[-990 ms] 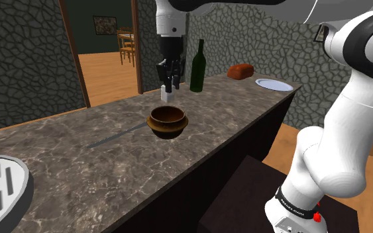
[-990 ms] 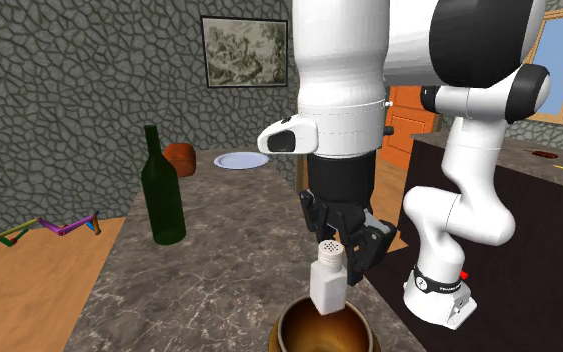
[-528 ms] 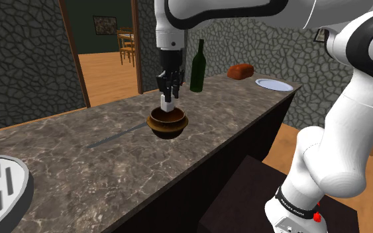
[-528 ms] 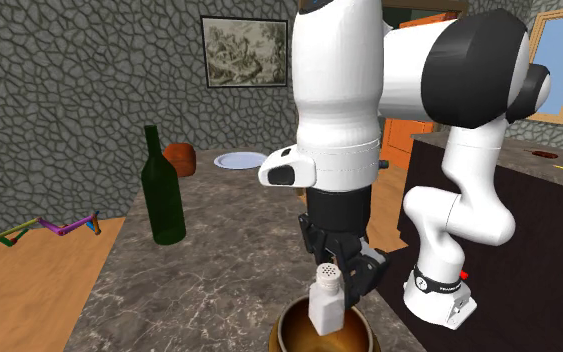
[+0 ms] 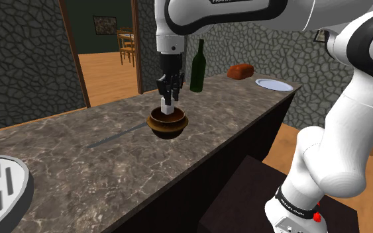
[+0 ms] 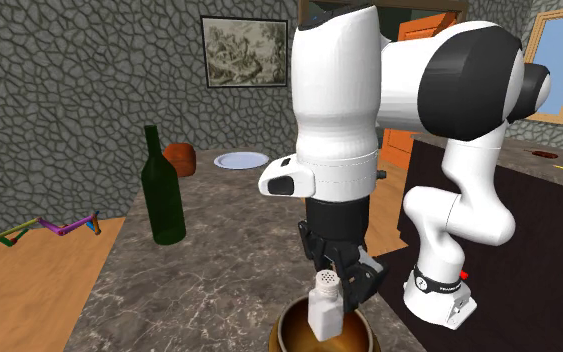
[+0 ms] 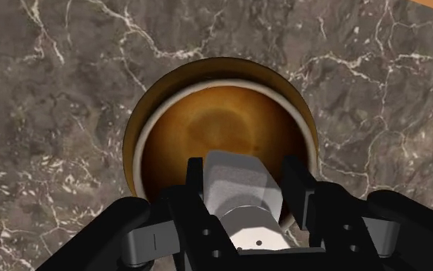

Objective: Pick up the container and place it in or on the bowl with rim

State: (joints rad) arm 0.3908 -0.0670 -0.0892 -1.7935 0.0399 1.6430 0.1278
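My gripper [image 6: 341,290] is clamped on the white shaker [image 7: 236,183], held upright, long axis vertical, right over the brown bowl [image 7: 147,123], base about at rim level and a bit off centre, so I'd go straight down

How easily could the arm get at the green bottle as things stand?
Probably not at once: its jaws clasp the white shaker over the brown bowl. The bottle stands upright nearby, with bare counter between, so the way looks free after release.
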